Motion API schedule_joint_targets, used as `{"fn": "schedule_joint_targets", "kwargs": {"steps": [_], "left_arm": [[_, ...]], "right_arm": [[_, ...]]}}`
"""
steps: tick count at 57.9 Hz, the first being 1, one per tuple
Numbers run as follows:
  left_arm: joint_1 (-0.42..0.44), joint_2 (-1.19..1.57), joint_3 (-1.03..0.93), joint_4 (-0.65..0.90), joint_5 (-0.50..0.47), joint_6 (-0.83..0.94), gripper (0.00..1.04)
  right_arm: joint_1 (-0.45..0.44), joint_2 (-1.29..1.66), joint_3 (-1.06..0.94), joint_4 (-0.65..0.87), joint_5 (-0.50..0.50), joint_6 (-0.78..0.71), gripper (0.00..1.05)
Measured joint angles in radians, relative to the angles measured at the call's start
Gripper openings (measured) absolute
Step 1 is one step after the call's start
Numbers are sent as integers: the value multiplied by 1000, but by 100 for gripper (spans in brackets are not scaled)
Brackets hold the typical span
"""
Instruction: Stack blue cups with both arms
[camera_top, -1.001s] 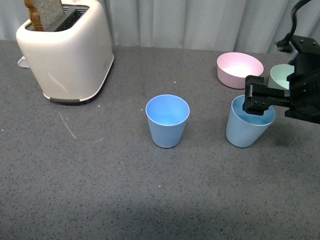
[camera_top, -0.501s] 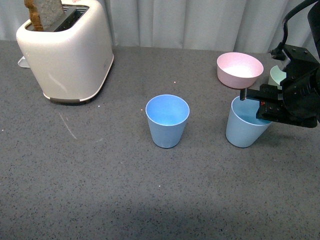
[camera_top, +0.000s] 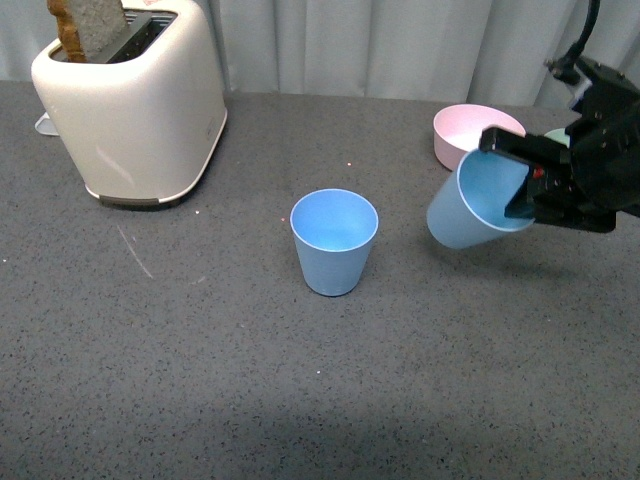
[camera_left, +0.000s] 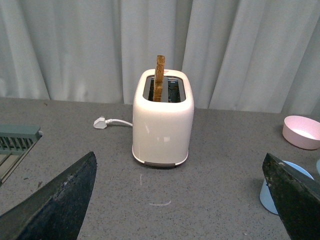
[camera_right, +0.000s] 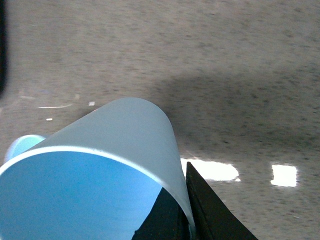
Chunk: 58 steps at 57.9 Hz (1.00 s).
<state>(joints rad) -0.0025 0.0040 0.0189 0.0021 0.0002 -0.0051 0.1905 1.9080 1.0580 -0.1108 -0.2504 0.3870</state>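
Note:
One blue cup (camera_top: 334, 240) stands upright in the middle of the grey table. My right gripper (camera_top: 510, 180) is shut on the rim of the other blue cup (camera_top: 462, 212), which hangs tilted above the table with its mouth turned toward the arm. In the right wrist view that held cup (camera_right: 100, 170) fills the lower left of the frame, its wall pinched by the right gripper (camera_right: 180, 210), and the standing cup (camera_right: 20, 145) peeks out beyond it. My left gripper (camera_left: 180, 200) is open over bare table, and a blue cup (camera_left: 266, 196) shows beside one finger (camera_left: 295, 195).
A white toaster (camera_top: 130, 100) with a bread slice stands at the back left, its plug (camera_left: 100, 122) lying behind it. A pink bowl (camera_top: 465, 125) sits at the back right, just behind the held cup. A green bowl (camera_top: 556, 138) is mostly hidden by the right arm.
The right gripper has lifted its blue cup off the table and tipped it, moving it up and slightly left. The middle cup has not moved.

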Motion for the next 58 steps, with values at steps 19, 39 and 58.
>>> {"fn": "schedule_joint_targets", "kwargs": {"steps": [19,39,58], "left_arm": [[0,0,0,0,0,0,98],[0,0,0,0,0,0,98],[0,0,0,0,0,0,98]], "right_arm": [[148,-20,73,-45,-53,57,1],[186,12,93,-77,-40,54,1],[186,14,92,-72,-36,54,31]]}}
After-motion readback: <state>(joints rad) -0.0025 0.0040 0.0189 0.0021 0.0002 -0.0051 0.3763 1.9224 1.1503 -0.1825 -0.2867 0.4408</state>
